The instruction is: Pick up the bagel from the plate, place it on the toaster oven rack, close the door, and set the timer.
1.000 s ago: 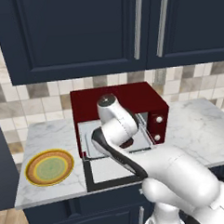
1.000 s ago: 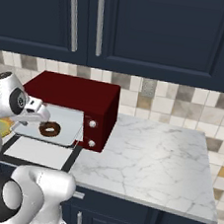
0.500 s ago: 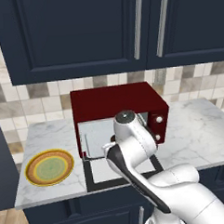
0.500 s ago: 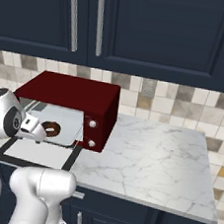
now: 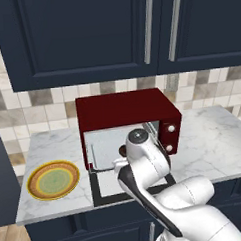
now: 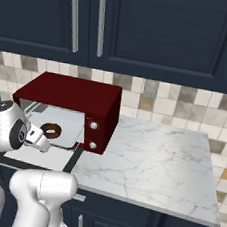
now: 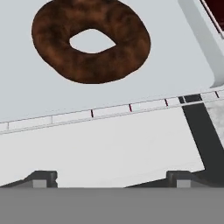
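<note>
The dark brown bagel (image 7: pixel 91 39) lies free on the pale rack (image 7: pixel 175 65) inside the dark red toaster oven (image 6: pixel 72 98); from the right it shows as the bagel (image 6: pixel 51 129) just inside the cavity. My gripper (image 7: pixel 111 178) hangs open just in front of the rack's front edge, above the lowered door (image 7: pixel 109 144), with nothing between its fingertips (image 7: pixel 42 177). The door (image 5: pixel 96 188) lies flat on the counter. Left of the oven (image 5: pixel 127 114) sits the yellow-rimmed plate (image 5: pixel 53 179), with nothing on it.
Two white knobs (image 6: pixel 92 125) sit on the oven's right panel. A marble counter (image 6: pixel 150 160) stretches to the right of the oven. Dark blue cabinets (image 5: pixel 113 33) hang above. My arm (image 5: pixel 144 159) covers much of the oven opening in the left base view.
The hand has drawn back out of the oven cavity toward the front and lower. The bagel has stayed on the rack. The jaws remain open.
</note>
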